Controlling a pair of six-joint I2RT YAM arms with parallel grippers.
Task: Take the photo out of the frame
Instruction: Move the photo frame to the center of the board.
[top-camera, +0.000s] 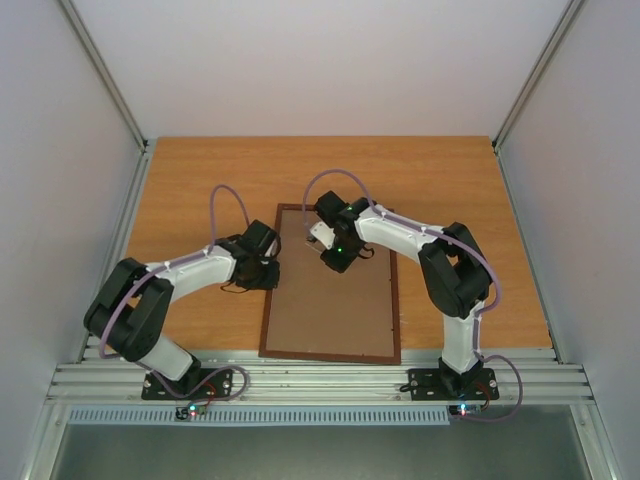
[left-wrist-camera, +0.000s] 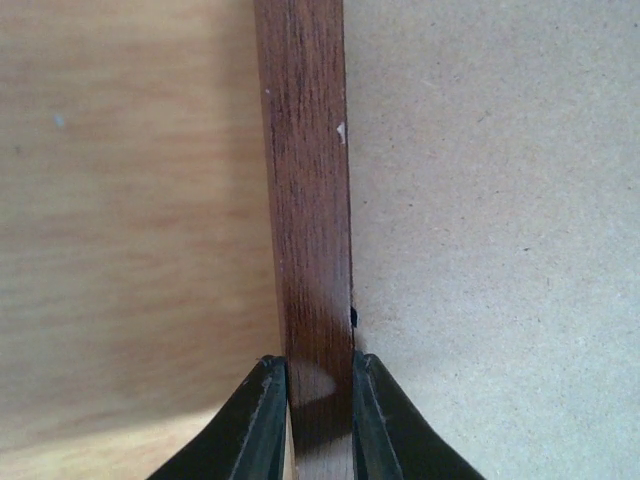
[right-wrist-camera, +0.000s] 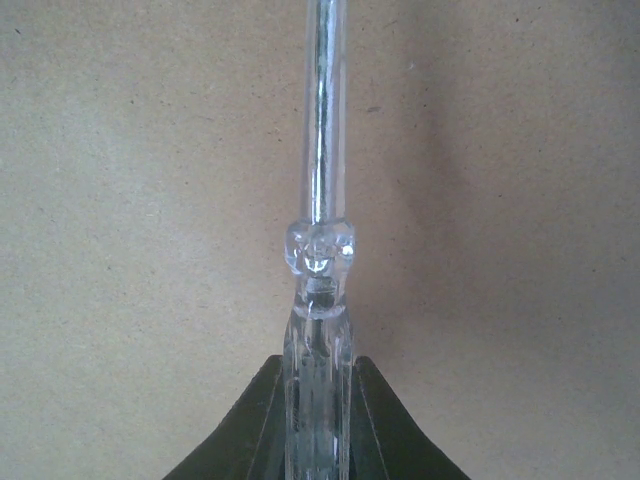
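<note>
The frame (top-camera: 395, 300) lies face down on the table, its brown hardboard back (top-camera: 330, 300) up. The photo is hidden under that back. My left gripper (top-camera: 272, 275) is at the frame's left side. In the left wrist view it (left-wrist-camera: 318, 365) is shut on the dark reddish-brown rail (left-wrist-camera: 305, 200), one finger on each side. My right gripper (top-camera: 322, 238) hovers over the upper part of the back. It (right-wrist-camera: 318, 365) is shut on a clear plastic tool (right-wrist-camera: 320, 250) whose metal shaft (right-wrist-camera: 325, 100) points away along the hardboard (right-wrist-camera: 150, 200).
The orange-brown wooden table (top-camera: 200, 190) ends at an aluminium rail (top-camera: 300, 380) at the near edge, where both arm bases are bolted. White walls (top-camera: 60, 200) close in the left, right and far sides.
</note>
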